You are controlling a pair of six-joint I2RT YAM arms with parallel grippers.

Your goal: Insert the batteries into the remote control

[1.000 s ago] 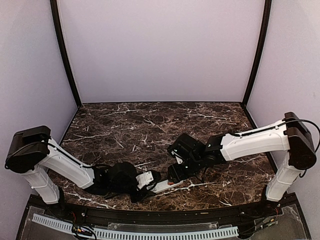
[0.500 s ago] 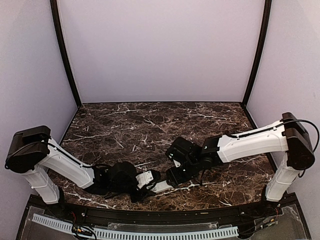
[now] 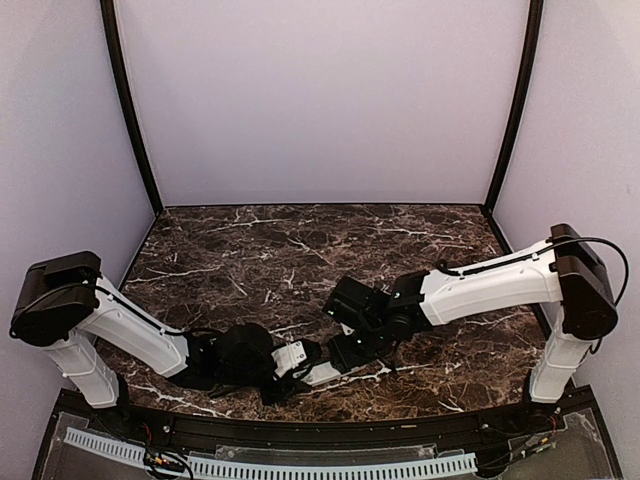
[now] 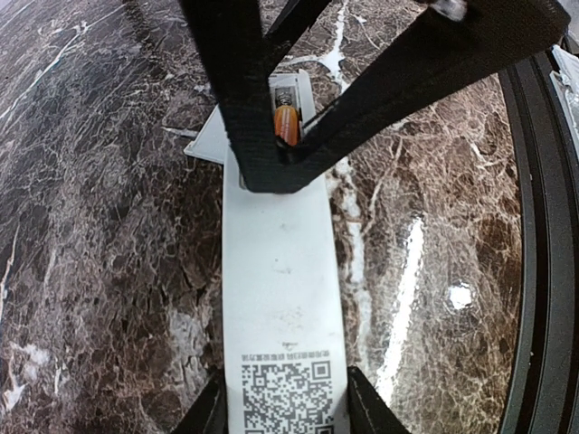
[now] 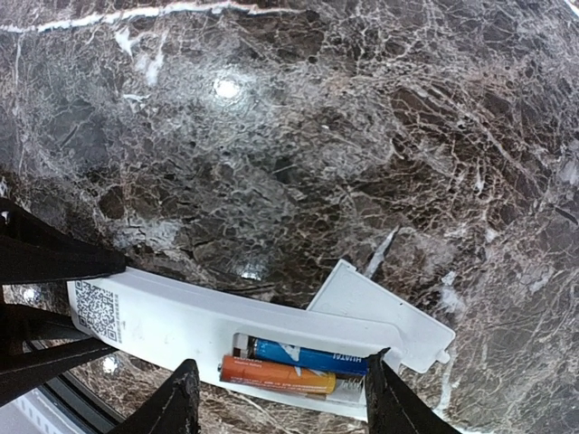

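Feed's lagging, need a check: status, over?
Left gripper shut on remote. Right gripper open over it. Both batteries in recess. Cover off, alongside.

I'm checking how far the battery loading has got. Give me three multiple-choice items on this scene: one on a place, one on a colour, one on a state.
1. On the table, the orange battery lies
A. in the recess of the remote control
B. loose, apart from the remote control
C. standing upright on end

2. The other battery is
A. green
B. black
C. blue

3. The battery cover is
A. clipped over the recess
B. off, lying beside the remote control
C. missing from view

Answers:
1 A, as the right wrist view shows it lying flat inside the open recess.
2 C, as its blue casing lies alongside the orange one.
3 B, as the white panel lies on the marble next to the remote control, with the recess uncovered.
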